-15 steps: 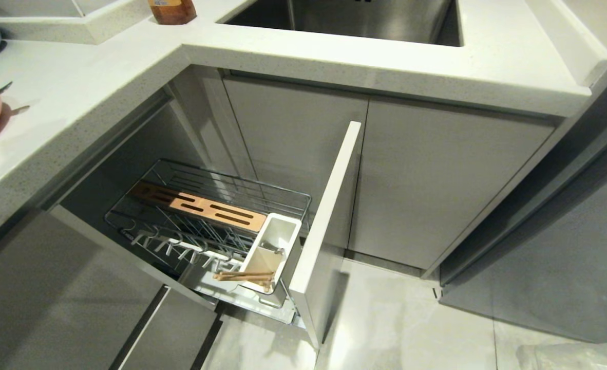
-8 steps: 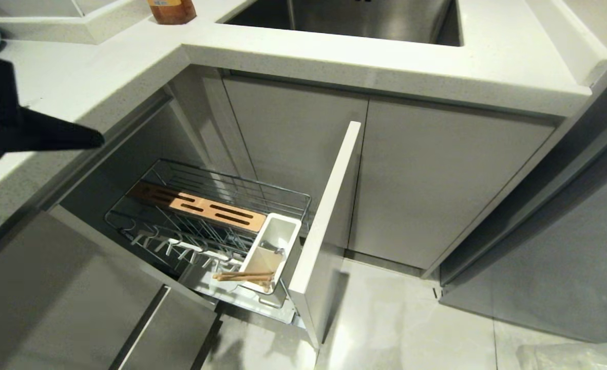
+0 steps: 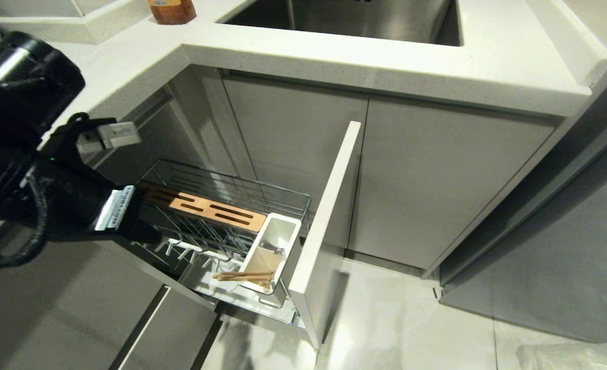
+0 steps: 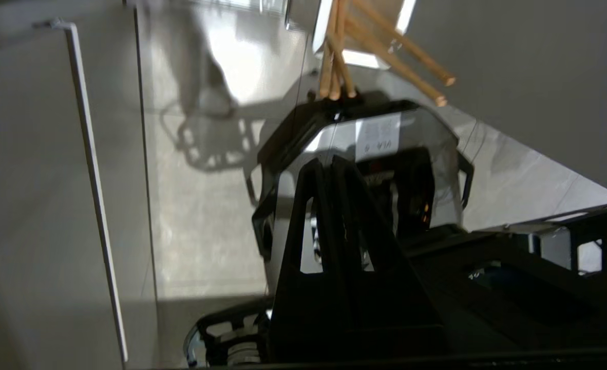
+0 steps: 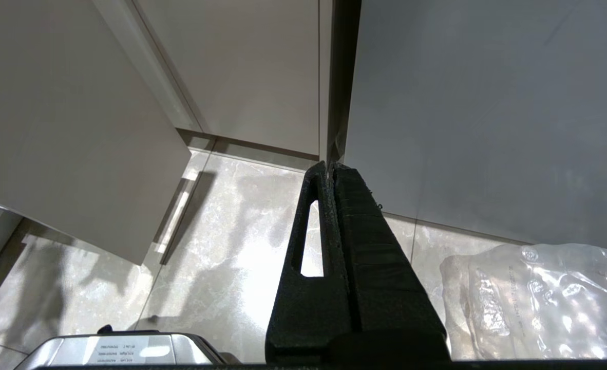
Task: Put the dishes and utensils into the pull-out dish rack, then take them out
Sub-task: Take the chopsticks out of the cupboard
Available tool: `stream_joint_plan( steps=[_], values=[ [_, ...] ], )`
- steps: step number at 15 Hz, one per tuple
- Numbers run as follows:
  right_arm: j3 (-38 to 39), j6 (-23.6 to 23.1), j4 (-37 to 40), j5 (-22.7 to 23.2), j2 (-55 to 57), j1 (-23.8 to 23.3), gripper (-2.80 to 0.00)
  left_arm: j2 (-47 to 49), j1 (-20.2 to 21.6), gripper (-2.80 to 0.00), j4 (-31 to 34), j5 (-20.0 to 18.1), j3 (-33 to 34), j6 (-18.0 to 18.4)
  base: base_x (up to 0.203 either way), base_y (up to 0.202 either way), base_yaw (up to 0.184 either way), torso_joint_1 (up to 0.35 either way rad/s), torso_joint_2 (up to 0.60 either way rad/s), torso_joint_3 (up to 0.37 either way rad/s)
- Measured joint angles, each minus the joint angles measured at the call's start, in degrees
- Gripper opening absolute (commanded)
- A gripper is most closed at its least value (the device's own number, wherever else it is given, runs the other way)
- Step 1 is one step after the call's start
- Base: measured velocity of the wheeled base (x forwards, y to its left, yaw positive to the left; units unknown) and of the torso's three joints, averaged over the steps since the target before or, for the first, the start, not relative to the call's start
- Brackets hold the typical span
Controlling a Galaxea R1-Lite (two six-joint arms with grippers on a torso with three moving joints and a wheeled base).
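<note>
The chrome wire pull-out dish rack stands drawn out under the white speckled worktop, behind its tall pale-grey front panel. It carries one slotted wooden block, one row of white pegs and one white utensil box. That box holds light wooden chopsticks and one slim metal spoon. The black left gripper hangs over the rack's near-left corner, fingers pressed together, empty. The right gripper, fingers together, is held about level.

We see a chrome wire pull-out dish rack with a slotted wooden block, a glossy white plastic utensil box holding light wooden chopsticks, a speckled matt worktop, a brushed steel sink and glossy floor tiles.
</note>
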State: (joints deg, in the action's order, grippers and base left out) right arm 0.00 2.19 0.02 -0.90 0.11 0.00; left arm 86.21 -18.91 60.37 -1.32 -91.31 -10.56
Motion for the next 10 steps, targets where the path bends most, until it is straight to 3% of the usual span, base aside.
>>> stream_joint_plan(
  steps=[10],
  values=[
    [0.0, 0.0, 0.0, 0.0, 0.0, 0.0, -2.8, 9.7, -4.8, -2.8, 0.5, -1.0, 0.2, -2.9, 0.0, 0.0, 0.0, 0.0, 0.0, 0.0]
  ],
)
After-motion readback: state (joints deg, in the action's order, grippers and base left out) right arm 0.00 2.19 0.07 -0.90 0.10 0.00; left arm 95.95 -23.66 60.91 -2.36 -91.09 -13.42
